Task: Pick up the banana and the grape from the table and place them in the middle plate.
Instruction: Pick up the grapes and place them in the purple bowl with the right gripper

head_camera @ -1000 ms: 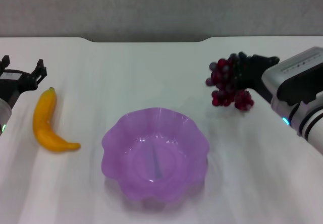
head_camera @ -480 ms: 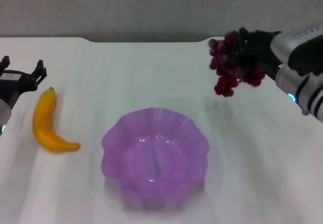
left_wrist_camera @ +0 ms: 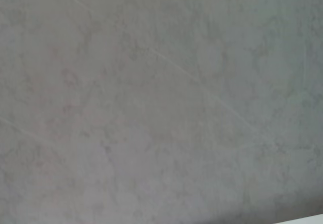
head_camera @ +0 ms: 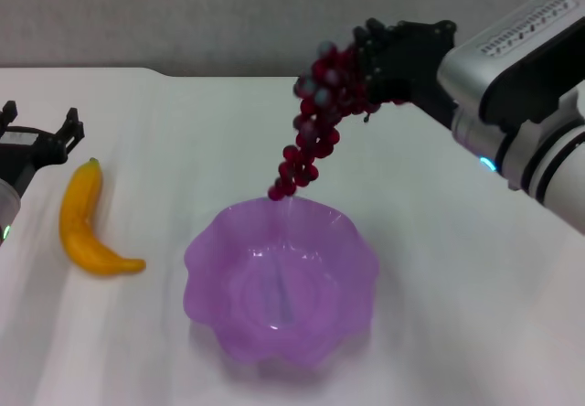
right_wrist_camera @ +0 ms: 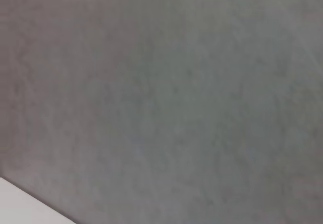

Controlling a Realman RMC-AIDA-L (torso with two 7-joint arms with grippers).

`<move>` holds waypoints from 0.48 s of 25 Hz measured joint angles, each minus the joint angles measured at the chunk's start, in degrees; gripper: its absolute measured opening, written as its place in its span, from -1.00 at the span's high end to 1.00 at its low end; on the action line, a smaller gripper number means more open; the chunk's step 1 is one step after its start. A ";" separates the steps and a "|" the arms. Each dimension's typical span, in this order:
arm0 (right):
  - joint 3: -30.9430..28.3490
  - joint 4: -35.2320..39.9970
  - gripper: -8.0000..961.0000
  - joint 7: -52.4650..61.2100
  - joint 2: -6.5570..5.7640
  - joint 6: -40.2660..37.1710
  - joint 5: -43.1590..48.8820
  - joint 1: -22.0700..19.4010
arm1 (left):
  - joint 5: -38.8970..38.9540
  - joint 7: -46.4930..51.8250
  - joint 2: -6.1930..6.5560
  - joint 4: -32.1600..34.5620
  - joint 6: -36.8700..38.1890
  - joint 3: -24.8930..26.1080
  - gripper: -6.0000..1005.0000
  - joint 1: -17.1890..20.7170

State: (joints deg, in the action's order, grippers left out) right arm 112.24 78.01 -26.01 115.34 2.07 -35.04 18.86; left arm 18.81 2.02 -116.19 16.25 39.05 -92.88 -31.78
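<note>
Grape bunch held aloft over far rim of plate; banana on table

Nearest the robot sits the middle plate [head_camera: 281, 280], a translucent purple dish with a wavy rim, resting on the white table [head_camera: 457, 333]. Nothing lies inside it.

Left of the plate and well apart from it, the banana [head_camera: 84, 220] lies flat on the table, green stem tip pointing away from the robot, the lower end curling toward the plate.

Just beyond the banana's stem end, at the left edge of the head view, stands the left gripper [head_camera: 38, 132]. Its dark fingers are spread apart and pinch nothing. It is near the banana but not touching it.

Farther back and raised off the table, the right gripper [head_camera: 391, 55] is pressed onto the upper part of the grape [head_camera: 320, 118]. The bunch hangs down in a slanting string, its lowest berries just above the far rim of the plate.

Both wrist views show only a plain grey surface, with a sliver of white at one edge.
</note>
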 joint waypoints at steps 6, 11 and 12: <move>3.49 0.71 0.80 0.00 -0.04 0.03 0.09 0.01 | 0.02 0.00 0.00 0.00 -0.03 0.07 -0.75 -0.07; 7.33 -1.32 0.82 0.20 0.05 -1.01 -0.20 1.66 | 0.09 0.04 0.00 0.00 -0.03 0.08 -0.75 -0.35; 8.29 -1.61 0.82 0.35 0.07 -1.39 -0.25 1.86 | 0.09 0.04 0.00 0.00 -0.03 0.07 -0.75 -0.36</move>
State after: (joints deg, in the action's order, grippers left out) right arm 120.54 76.40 -25.67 115.41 0.67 -35.30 20.72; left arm 18.90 2.06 -116.19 16.26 39.02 -92.81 -32.14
